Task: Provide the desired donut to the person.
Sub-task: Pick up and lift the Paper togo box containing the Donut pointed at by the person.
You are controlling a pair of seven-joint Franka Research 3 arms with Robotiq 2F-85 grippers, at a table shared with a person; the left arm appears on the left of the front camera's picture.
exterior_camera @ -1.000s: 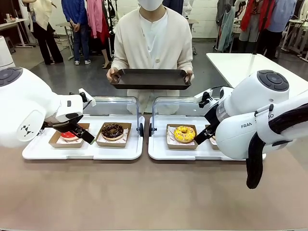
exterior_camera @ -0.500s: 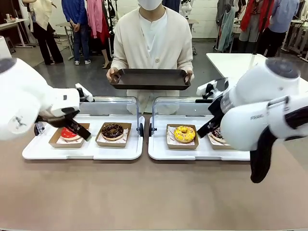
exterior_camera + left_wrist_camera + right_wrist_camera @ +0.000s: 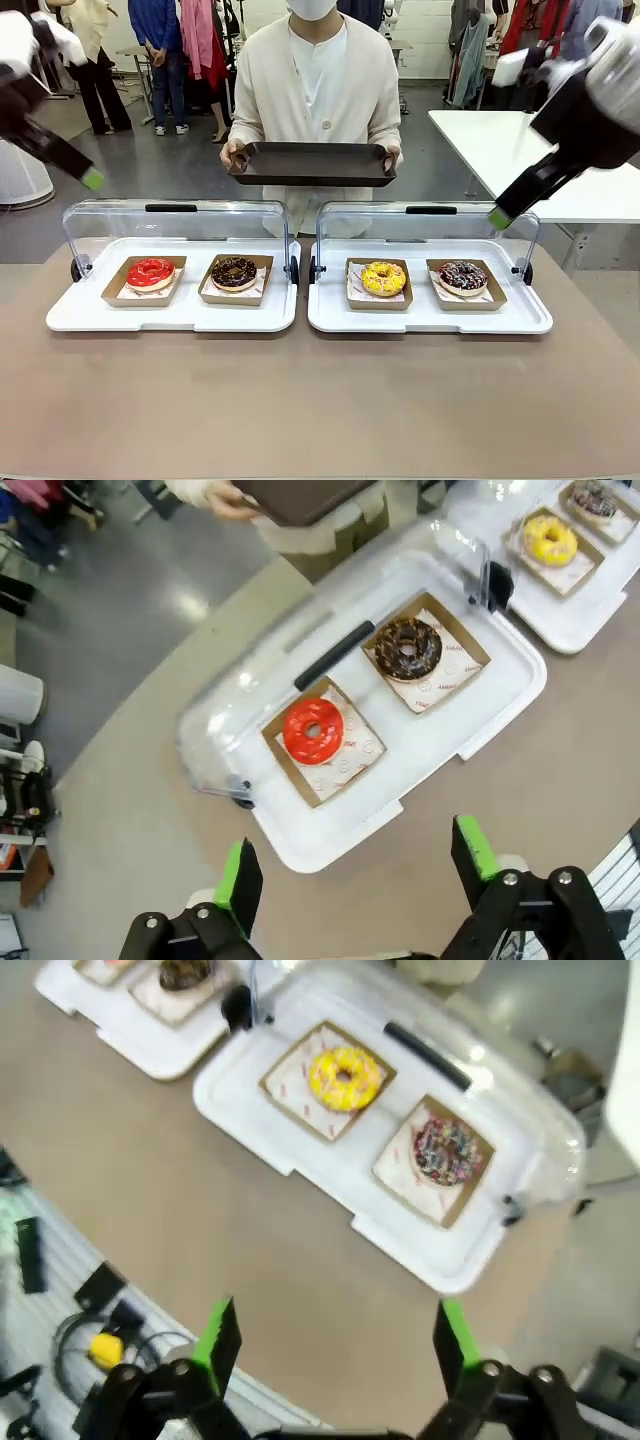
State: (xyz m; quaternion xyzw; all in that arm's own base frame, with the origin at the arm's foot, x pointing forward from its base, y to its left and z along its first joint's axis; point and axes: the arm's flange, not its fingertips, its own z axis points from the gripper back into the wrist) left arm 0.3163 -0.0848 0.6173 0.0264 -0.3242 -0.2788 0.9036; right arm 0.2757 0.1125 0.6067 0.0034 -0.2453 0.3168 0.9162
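— Up high on either side of the table now: my left gripper [image 3: 355, 858] and right gripper [image 3: 335, 1325] have lifted away from the cases. Both have their fingers spread wide and hold nothing. With the clear lids [image 3: 175, 222] up, every donut's reachable.

— Which one do they want?

— Can't tell yet. The person [image 3: 315, 90] holds a dark tray [image 3: 313, 163] level, long side running left-right. The red donut [image 3: 150, 271], chocolate donut [image 3: 235, 271], yellow donut [image 3: 383, 277] and sprinkled donut [image 3: 462, 275] lie flat, holes up. They're round, so no long axis.
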